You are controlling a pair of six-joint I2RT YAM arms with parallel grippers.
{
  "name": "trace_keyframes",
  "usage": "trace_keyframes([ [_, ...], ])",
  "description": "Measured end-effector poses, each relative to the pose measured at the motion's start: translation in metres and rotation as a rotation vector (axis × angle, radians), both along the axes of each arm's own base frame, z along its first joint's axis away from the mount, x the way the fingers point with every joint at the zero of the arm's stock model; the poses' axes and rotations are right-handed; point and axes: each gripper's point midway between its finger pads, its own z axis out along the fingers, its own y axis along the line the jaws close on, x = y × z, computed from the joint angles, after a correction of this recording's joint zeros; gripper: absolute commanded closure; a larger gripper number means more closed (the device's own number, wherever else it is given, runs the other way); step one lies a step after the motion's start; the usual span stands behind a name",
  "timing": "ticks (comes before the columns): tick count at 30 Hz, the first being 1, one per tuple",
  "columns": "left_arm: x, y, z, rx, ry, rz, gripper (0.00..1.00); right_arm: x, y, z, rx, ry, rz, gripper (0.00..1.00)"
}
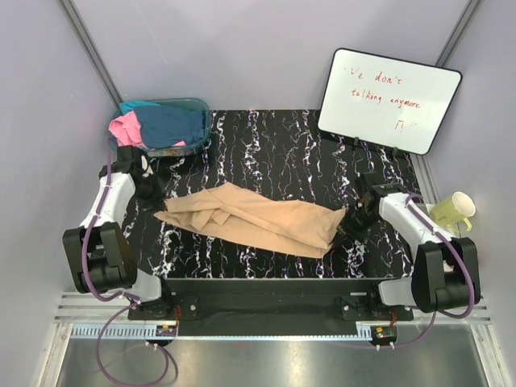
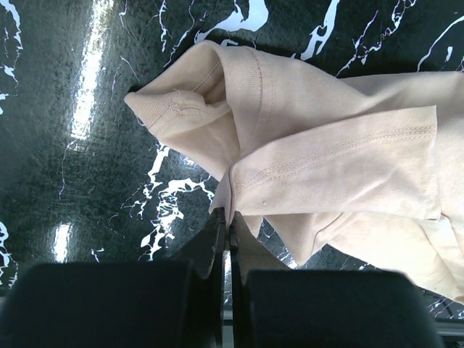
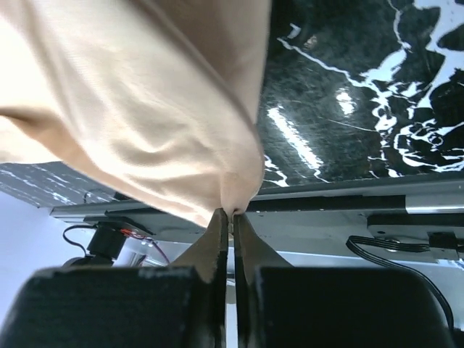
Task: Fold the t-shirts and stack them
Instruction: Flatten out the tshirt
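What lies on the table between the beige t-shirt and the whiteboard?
Nothing: in the top view, only bare black marbled table separates the beige t-shirt from the whiteboard.

The tan shirt [image 1: 258,218] lies crumpled and partly folded on itself across the middle of the table [image 1: 282,145], drawn out long from left to right. It is plain beige knit with stitched hems. One sleeve is bunched at its left end, where the left gripper [image 2: 226,217] pinches an edge. The right gripper [image 3: 232,214] pinches the right end, which is lifted slightly. The pink shirt [image 1: 126,129] and the teal shirt [image 1: 173,125] sit heaped together in the tub [image 1: 208,129] at the far left corner.
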Motion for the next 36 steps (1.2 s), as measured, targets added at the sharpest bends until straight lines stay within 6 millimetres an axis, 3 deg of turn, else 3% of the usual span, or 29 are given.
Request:
trace_keyframes([
  [4, -0.001, -0.001, 0.001, -0.001, 0.002, -0.005, 1.00, 0.019, 0.003, 0.017, 0.014, -0.069, 0.005, 1.00],
  [8, 0.006, -0.007, 0.019, 0.005, -0.045, -0.025, 1.00, 0.049, 0.004, 0.056, 0.014, -0.212, 0.020, 1.00],
  [13, 0.033, -0.012, 0.093, 0.029, -0.276, -0.039, 1.00, 0.099, -0.003, 0.135, -0.043, -0.488, 0.047, 1.00],
  [16, 0.044, -0.014, 0.150, 0.042, -0.446, -0.036, 1.00, 0.120, -0.011, 0.182, -0.098, -0.651, 0.073, 1.00],
  [18, 0.048, -0.015, 0.176, 0.042, -0.533, -0.033, 1.00, 0.129, -0.016, 0.205, -0.132, -0.732, 0.091, 1.00],
  [21, 0.048, -0.023, 0.199, 0.014, -0.620, -0.023, 1.00, 0.136, -0.023, 0.236, -0.180, -0.835, 0.116, 1.00],
  [25, 0.041, -0.041, 0.225, -0.018, -0.704, -0.035, 1.00, 0.137, -0.027, 0.269, -0.210, -0.931, 0.150, 1.00],
  [29, 0.022, -0.060, 0.279, -0.037, -0.845, -0.084, 1.00, 0.122, -0.028, 0.292, -0.207, -1.006, 0.183, 1.00],
  [33, -0.022, -0.056, 0.324, -0.013, -0.991, -0.070, 1.00, 0.092, -0.029, 0.324, -0.196, -1.123, 0.204, 1.00],
  [36, -0.067, -0.052, 0.355, 0.010, -1.102, -0.056, 1.00, 0.053, -0.033, 0.360, -0.196, -1.271, 0.216, 1.00],
])
